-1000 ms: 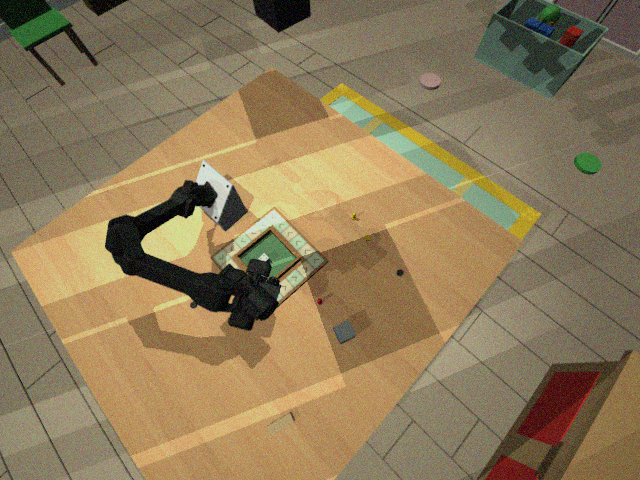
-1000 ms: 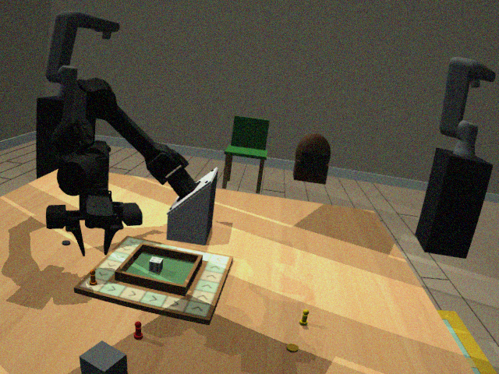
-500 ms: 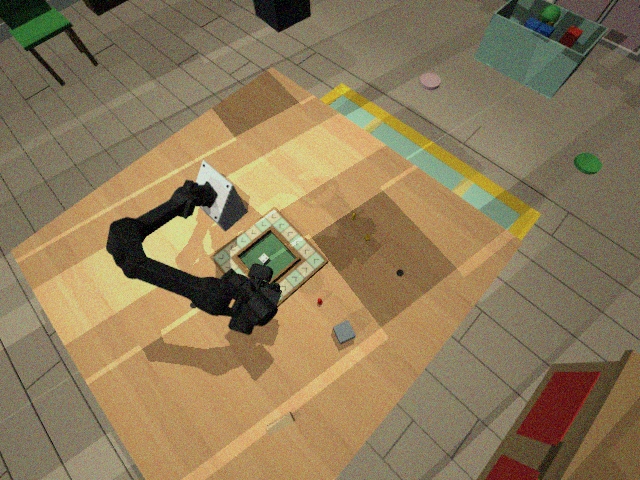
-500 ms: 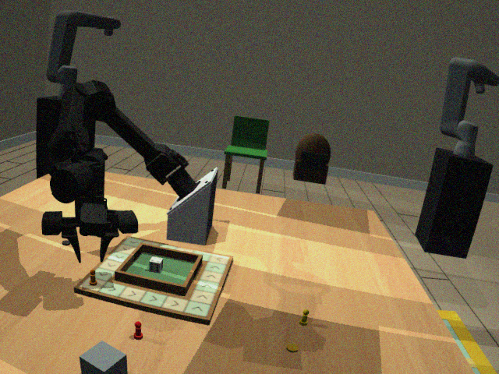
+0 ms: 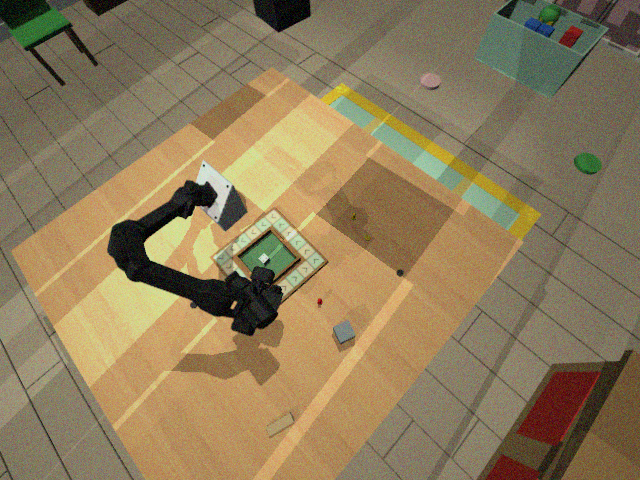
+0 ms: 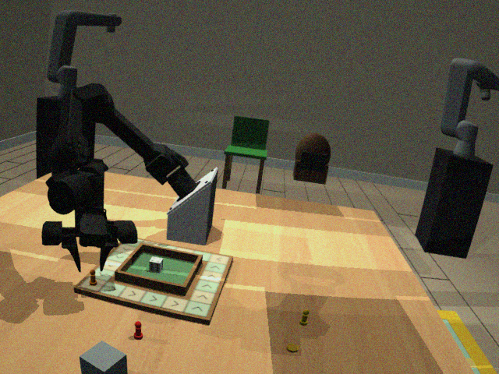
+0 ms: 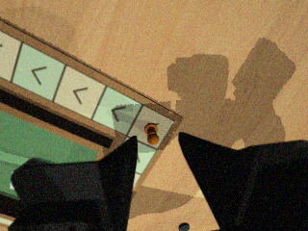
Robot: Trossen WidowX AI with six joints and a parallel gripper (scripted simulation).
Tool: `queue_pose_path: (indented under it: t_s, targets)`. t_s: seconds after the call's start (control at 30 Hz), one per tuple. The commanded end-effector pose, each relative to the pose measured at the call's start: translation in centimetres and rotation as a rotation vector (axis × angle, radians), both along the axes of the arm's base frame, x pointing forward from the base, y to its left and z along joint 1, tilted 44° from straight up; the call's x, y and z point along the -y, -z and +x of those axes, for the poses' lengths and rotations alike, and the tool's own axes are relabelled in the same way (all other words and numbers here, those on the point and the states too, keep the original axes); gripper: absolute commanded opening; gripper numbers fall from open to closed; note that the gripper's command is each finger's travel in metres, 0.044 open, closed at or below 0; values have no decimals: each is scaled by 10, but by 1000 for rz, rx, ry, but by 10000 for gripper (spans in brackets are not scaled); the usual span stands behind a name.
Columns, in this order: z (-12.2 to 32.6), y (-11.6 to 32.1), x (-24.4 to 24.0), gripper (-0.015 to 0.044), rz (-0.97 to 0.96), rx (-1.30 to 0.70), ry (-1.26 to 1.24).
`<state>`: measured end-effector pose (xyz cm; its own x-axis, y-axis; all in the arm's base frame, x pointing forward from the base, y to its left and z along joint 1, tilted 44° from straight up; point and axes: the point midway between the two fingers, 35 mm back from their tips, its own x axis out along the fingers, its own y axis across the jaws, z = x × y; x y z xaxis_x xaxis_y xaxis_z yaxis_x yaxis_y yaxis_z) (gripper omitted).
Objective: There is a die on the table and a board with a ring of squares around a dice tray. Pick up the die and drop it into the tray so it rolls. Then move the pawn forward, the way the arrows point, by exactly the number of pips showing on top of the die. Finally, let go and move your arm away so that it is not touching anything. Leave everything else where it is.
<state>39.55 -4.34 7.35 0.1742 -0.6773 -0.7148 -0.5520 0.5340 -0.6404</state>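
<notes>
My parted, empty jaws (image 5: 269, 304) (image 6: 90, 270) hover above the orange pawn (image 6: 93, 277) (image 7: 152, 133), which looks light and tippy, best pinched gently around its narrow waist.

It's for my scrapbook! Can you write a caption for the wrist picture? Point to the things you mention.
Open tool (image 7: 158, 138) above the board's corner (image 7: 179, 117), near the orange pawn (image 7: 151, 133).
</notes>
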Motion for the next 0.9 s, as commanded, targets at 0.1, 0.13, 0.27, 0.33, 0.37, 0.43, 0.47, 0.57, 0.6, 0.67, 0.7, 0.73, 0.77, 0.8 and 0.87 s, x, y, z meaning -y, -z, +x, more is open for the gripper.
queue_pose_path:
  t_s: [0.1, 0.13, 0.27, 0.33, 0.37, 0.43, 0.47, 0.57, 0.6, 0.67, 0.7, 0.73, 0.77, 0.8, 0.87]
  targets:
    - [-1, 14, 11, 200, -5, -20, 2]
    - [-1, 15, 12, 200, -5, -20, 2]
    - [-1, 19, 16, 200, -6, -20, 2]
    - [-1, 19, 16, 200, -6, -20, 2]
    - [-1, 19, 16, 200, -6, -20, 2]
    - [-1, 19, 16, 174, -6, -20, 2]
    - [-1, 19, 16, 147, -6, -20, 2]
    - [-1, 19, 16, 69, -6, -20, 2]
    - [-1, 19, 16, 62, -6, -20, 2]
    - [-1, 19, 16, 49, -6, -20, 2]
    - [-1, 19, 16, 42, -6, -20, 2]
    - [-1, 19, 16, 35, -6, -20, 2]
    - [-1, 19, 16, 29, -6, -20, 2]
    - [-1, 19, 16, 22, -6, -20, 2]
    - [-1, 19, 16, 9, -6, -20, 2]
